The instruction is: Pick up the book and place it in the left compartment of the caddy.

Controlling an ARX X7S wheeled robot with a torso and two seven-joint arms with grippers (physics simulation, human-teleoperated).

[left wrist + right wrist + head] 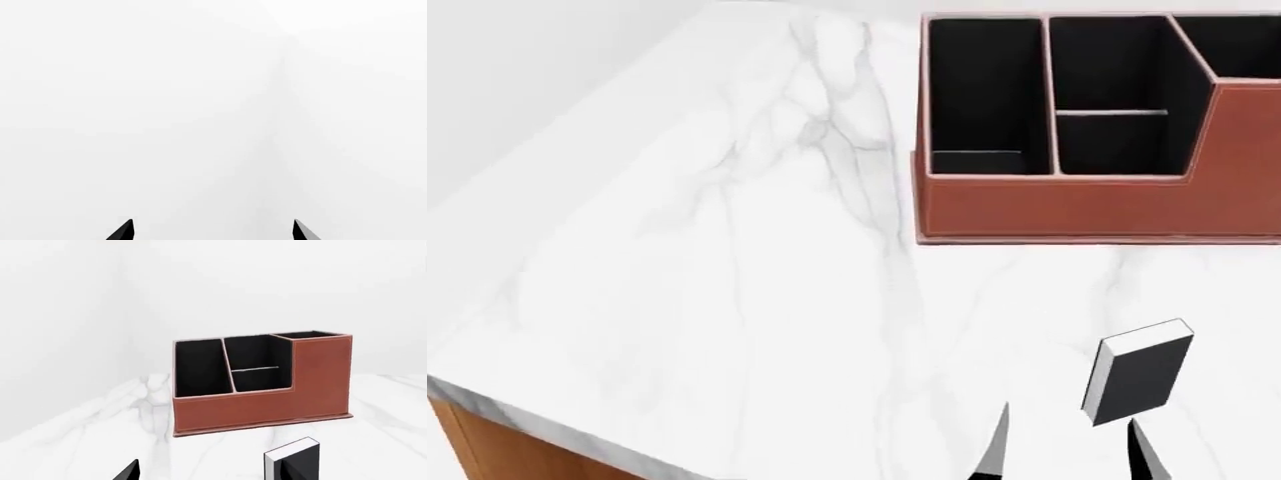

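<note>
The small black book (1141, 375) with white page edges stands on edge on the marble table, in front of the caddy (1068, 205). It also shows in the right wrist view (297, 455). The reddish-brown caddy (260, 407) has its long left compartment (988, 85) (200, 367) empty. My right gripper (1065, 455) (210, 472) is open and empty, low at the near table edge. Its one fingertip (1144, 455) is just in front of the book. My left gripper (213, 232) is open and empty, facing a blank white wall; it is out of the head view.
The white marble table (761, 280) has a wooden front edge at the near left (481, 440). The caddy's two shorter middle compartments (1108, 90) and taller end section (1241, 110) lie to the right of the left compartment.
</note>
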